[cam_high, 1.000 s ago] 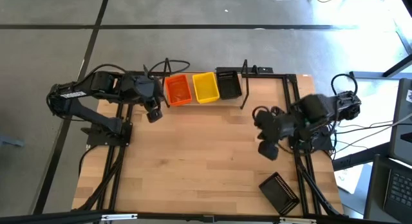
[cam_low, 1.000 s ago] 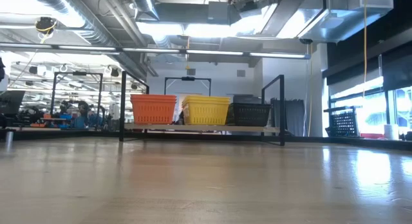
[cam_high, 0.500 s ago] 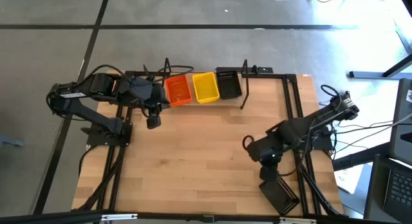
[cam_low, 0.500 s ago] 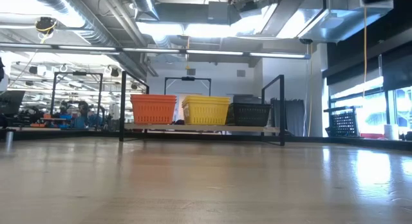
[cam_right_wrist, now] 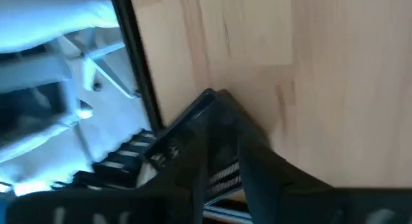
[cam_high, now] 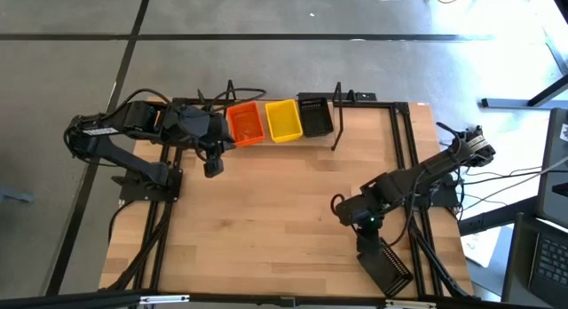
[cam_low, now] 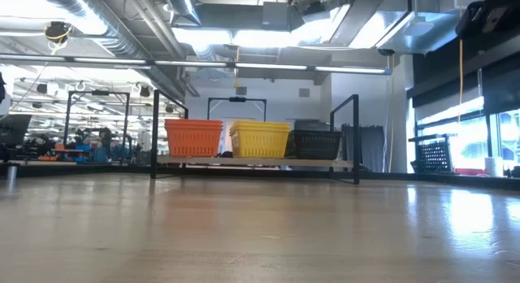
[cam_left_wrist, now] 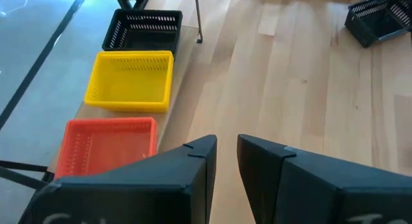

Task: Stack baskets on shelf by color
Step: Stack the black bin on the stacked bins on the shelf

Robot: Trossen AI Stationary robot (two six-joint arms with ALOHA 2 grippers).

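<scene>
Baskets sit three in a row on the shelf [cam_high: 333, 131] at the worktop's [cam_high: 266, 220] far edge: orange stack [cam_high: 246, 123], yellow stack [cam_high: 283, 120], black basket [cam_high: 314, 116]; I can read no writing or labels on any of them. My left gripper [cam_high: 213, 167] hangs just in front of the orange stack, its fingers [cam_left_wrist: 199, 161] a narrow gap apart and holding nothing. My right gripper [cam_high: 366, 241] is above the loose black basket [cam_high: 387, 265] near the front right corner, fingers [cam_right_wrist: 257, 166] narrowly parted over its mesh; they are not gripping it.

orange basket [cam_high: 246, 122], yellow basket [cam_high: 283, 120], 2 black mesh baskets [cam_high: 315, 115] [cam_high: 388, 265], light-wood table [cam_high: 275, 220].
</scene>
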